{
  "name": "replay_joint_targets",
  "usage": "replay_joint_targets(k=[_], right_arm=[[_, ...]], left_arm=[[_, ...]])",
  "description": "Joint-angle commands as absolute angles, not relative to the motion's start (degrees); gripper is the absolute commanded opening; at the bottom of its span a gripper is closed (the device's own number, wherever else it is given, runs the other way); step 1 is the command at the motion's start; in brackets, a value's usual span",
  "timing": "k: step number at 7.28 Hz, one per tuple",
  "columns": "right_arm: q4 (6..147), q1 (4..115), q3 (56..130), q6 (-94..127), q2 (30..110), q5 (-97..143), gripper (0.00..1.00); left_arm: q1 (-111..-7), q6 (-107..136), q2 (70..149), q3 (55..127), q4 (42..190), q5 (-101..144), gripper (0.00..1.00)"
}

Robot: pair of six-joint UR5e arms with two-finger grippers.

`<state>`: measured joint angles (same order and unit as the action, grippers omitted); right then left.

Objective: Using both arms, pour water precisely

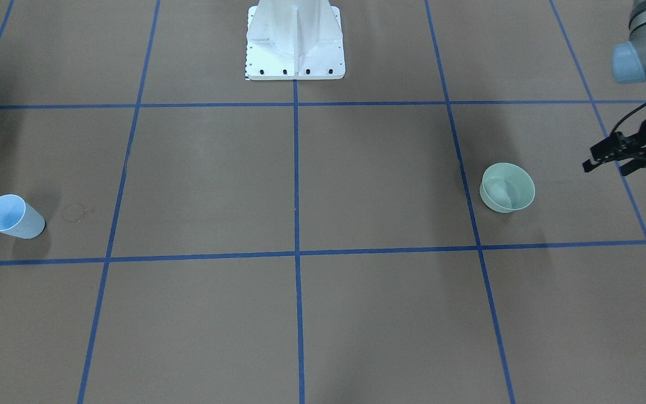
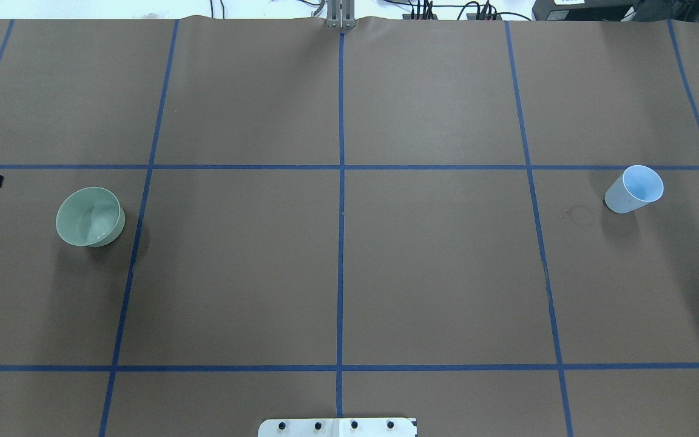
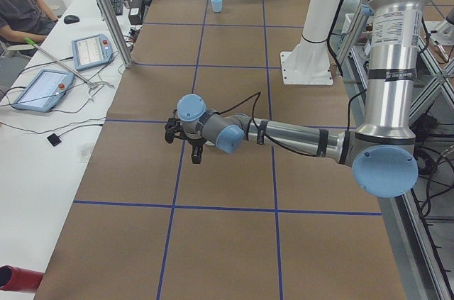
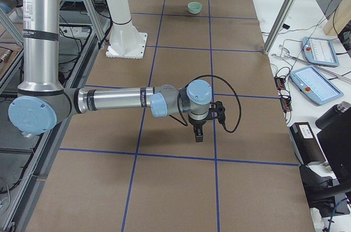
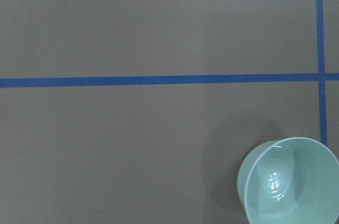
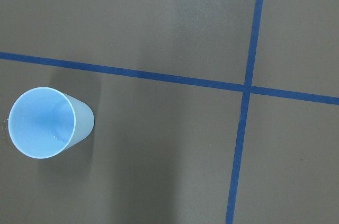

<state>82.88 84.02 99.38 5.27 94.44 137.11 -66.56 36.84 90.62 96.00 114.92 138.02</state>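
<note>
A pale green bowl (image 1: 507,187) stands on the brown table on my left side; it also shows in the overhead view (image 2: 90,216) and the left wrist view (image 5: 288,181). White glare in its bottom marks a little water (image 5: 274,182). A light-blue cup (image 1: 13,216) stands upright on my right side, also in the overhead view (image 2: 633,189) and the right wrist view (image 6: 45,122). My left gripper (image 1: 590,158) hovers beside the bowl, open and empty. My right gripper (image 4: 198,133) shows only in the exterior left and right views; I cannot tell whether it is open or shut.
The white pedestal (image 1: 295,42) is bolted at the robot's edge of the table. A faint ring mark (image 1: 73,212) lies next to the cup. Blue tape lines (image 2: 341,182) divide the table into squares. Tablets and cables lie on side benches (image 3: 42,87).
</note>
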Motion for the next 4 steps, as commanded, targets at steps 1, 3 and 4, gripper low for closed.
replay_joint_targets(k=[1, 3, 4], right_arm=[[82.9, 84.0, 99.1, 5.3, 94.4, 137.1, 1.00], [82.9, 84.0, 99.1, 5.3, 94.4, 137.1, 1.00], [82.9, 84.0, 99.1, 5.3, 94.4, 137.1, 1.00]], left_arm=[[-58.9, 42.8, 91.3, 95.6, 117.9, 133.6, 1.00], [-57.3, 43.2, 93.2, 94.2, 117.9, 133.4, 0.99], [-57.1, 43.2, 94.9, 92.0, 118.1, 133.4, 0.99]])
